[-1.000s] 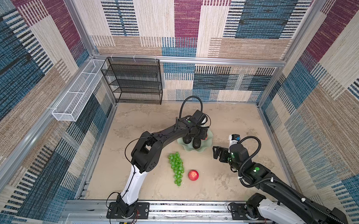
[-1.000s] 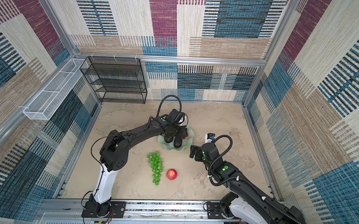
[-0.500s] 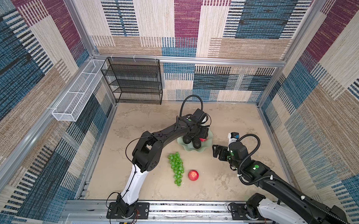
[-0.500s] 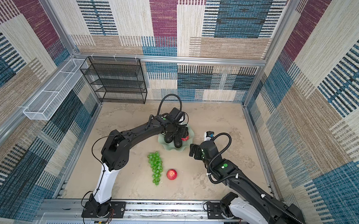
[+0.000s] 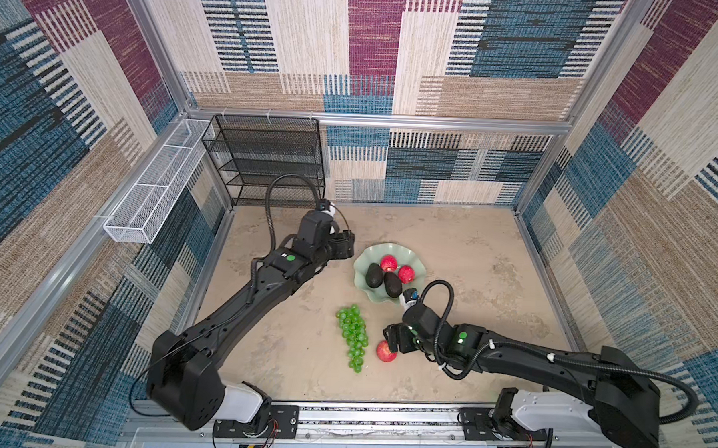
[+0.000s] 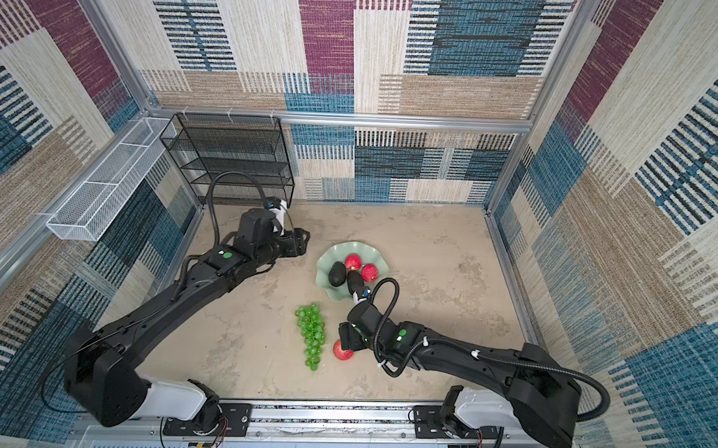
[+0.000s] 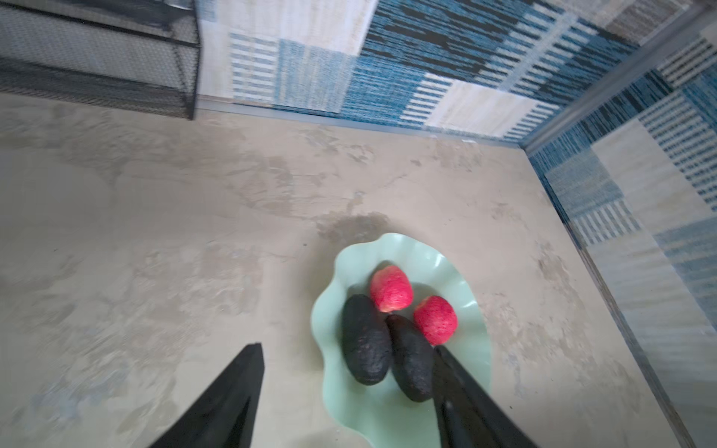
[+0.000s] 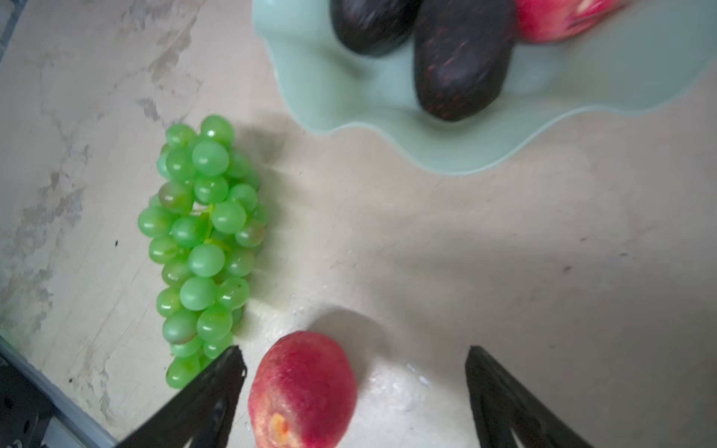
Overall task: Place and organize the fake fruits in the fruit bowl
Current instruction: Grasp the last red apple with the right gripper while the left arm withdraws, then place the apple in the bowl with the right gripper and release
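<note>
The pale green fruit bowl (image 5: 418,264) (image 6: 382,263) holds two dark avocados (image 5: 374,274) (image 5: 393,284) and two red apples (image 5: 388,263) (image 5: 406,273). A third apple (image 5: 385,352) (image 8: 302,388) lies on the table beside the green grapes (image 5: 352,337) (image 8: 205,232). My right gripper (image 5: 391,343) (image 8: 353,349) is open and straddles this apple, which sits close to one finger without being clamped. My left gripper (image 5: 346,249) (image 7: 346,347) hangs open and empty to the left of the bowl (image 7: 388,248).
A black wire shelf (image 5: 268,158) stands at the back left. A white wire basket (image 5: 155,187) hangs on the left wall. Patterned walls close in the sandy table on three sides, with a metal rail along the front.
My left gripper has pulled back out of the bowl to the left and opened wider. My right gripper has swung from beside the bowl forward to the apple on the table.
</note>
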Available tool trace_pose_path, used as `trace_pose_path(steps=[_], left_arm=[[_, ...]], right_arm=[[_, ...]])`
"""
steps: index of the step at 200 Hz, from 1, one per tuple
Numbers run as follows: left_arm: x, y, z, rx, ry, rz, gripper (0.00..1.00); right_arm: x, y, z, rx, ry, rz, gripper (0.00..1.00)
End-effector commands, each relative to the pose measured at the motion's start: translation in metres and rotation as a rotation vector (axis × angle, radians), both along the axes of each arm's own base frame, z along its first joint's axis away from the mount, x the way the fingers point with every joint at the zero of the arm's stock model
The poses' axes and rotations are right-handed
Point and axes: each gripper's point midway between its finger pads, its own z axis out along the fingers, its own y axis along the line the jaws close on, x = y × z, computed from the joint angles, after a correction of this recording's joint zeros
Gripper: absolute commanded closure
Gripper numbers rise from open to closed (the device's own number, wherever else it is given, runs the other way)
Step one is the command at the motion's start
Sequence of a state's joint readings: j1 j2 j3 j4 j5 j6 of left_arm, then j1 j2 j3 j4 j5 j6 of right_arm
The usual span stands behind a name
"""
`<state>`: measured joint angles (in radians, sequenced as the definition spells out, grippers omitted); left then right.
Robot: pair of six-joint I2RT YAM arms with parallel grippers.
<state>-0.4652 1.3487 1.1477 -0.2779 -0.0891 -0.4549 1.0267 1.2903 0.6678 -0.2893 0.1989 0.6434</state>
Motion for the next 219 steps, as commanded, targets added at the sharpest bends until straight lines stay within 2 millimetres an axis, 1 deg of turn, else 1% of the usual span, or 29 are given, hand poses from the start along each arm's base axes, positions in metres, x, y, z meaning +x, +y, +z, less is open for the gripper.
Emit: trace_pose_path(steps=[1,10,32,44,68,91,102,113,127,140,156,173,184,198,219], left_arm=[[-0.016,0.035,-0.008,-0.044,0.004,0.108,0.28],[-0.026,0.049,-0.016,-0.043,0.02,0.136,0.28],[-0.045,0.072,-0.022,-0.044,0.024,0.185,0.27],[-0.051,0.08,-0.021,-0.041,0.02,0.199,0.27],[-0.057,0.09,-0.023,-0.029,0.028,0.217,0.27],[-0.059,0.091,-0.027,-0.035,0.039,0.213,0.27],[-0.06,0.091,-0.03,-0.038,0.046,0.213,0.27],[-0.062,0.092,-0.033,-0.037,0.057,0.216,0.27],[-0.066,0.093,-0.038,-0.043,0.072,0.218,0.27],[-0.07,0.092,-0.042,-0.055,0.081,0.218,0.27],[-0.075,0.093,-0.047,-0.064,0.091,0.22,0.27],[-0.08,0.094,-0.052,-0.065,0.106,0.222,0.27],[-0.082,0.095,-0.054,-0.065,0.115,0.222,0.27],[-0.086,0.094,-0.057,-0.072,0.132,0.217,0.27],[-0.093,0.092,-0.064,-0.09,0.161,0.213,0.27]], right_arm=[[-0.01,0.026,-0.007,0.028,0.034,0.013,0.09],[-0.015,0.031,-0.014,0.014,0.051,0.021,0.1],[-0.022,0.036,-0.027,0.006,0.088,0.027,0.16],[-0.023,0.035,-0.03,0.007,0.096,0.016,0.21],[-0.023,0.027,-0.034,0.005,0.096,-0.019,0.39],[-0.023,0.019,-0.028,0.008,0.088,-0.049,0.47],[-0.021,0.014,-0.02,0.014,0.07,-0.068,0.49],[-0.016,0.008,-0.005,0.026,0.036,-0.094,0.49],[-0.002,-0.003,0.021,0.046,-0.029,-0.138,0.49],[0.02,-0.016,0.049,0.073,-0.097,-0.179,0.49],[0.052,-0.037,0.078,0.094,-0.187,-0.232,0.49],[0.089,-0.058,0.102,0.09,-0.273,-0.276,0.49],[0.111,-0.067,0.111,0.072,-0.312,-0.293,0.49],[0.136,-0.072,0.119,0.05,-0.35,-0.299,0.49],[0.167,-0.069,0.116,0.036,-0.361,-0.281,0.49]])
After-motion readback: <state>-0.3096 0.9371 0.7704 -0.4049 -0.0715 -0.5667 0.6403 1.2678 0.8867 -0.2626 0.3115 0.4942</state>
